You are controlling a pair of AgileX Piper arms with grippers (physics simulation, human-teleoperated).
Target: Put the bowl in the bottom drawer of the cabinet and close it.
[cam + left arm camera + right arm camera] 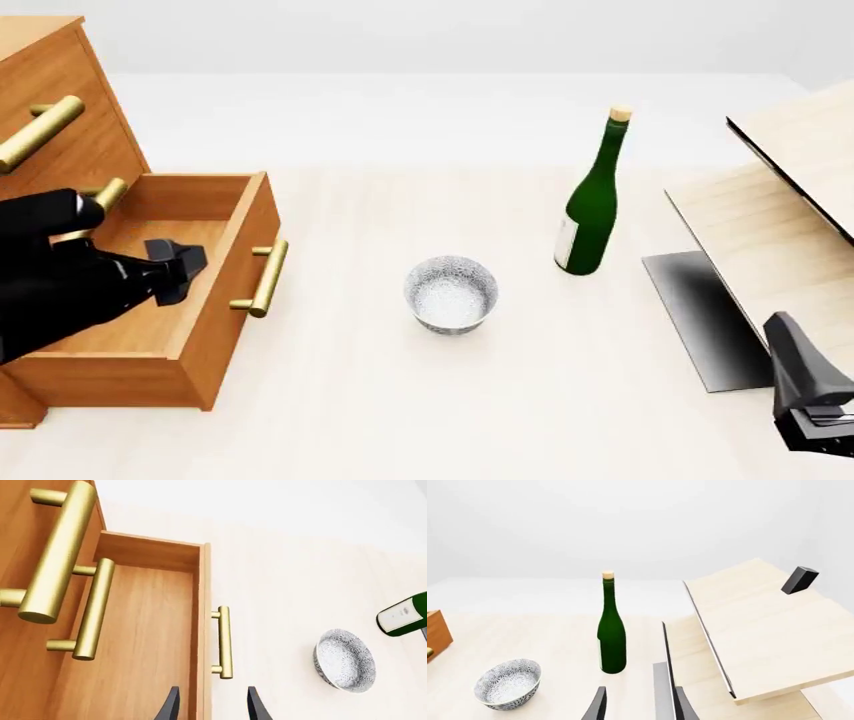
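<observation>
Front view: the cabinet (54,110) stands at the table's far left, its bottom drawer (200,300) pulled fully out, the wooden floor bare and the brass bar handle (267,280) facing the middle of the table (400,420). The left gripper (174,268) hangs above the open drawer box, near its front panel; in the left wrist view its two dark fingertips (170,707) stand apart with nothing between them, one over the drawer floor and the other outside the front panel, beside the handle. The two upper drawer handles (60,555) lie close to the lens.

The bowl (451,292) — white with a fine grey speckle — sits upright on the table between the drawer and the green bottle (591,205), touching neither and well clear of both grippers. The bottle stands upright with a pale cork, farther back and to the right.

At the right edge lies a pale light-wood panelled structure (787,200) with tilted panels. The right gripper (807,400) is low at the near right corner, just beside that structure; the right wrist view shows only the tips of its fingers (597,705), separated and seemingly holding nothing, though little of them is in frame.
</observation>
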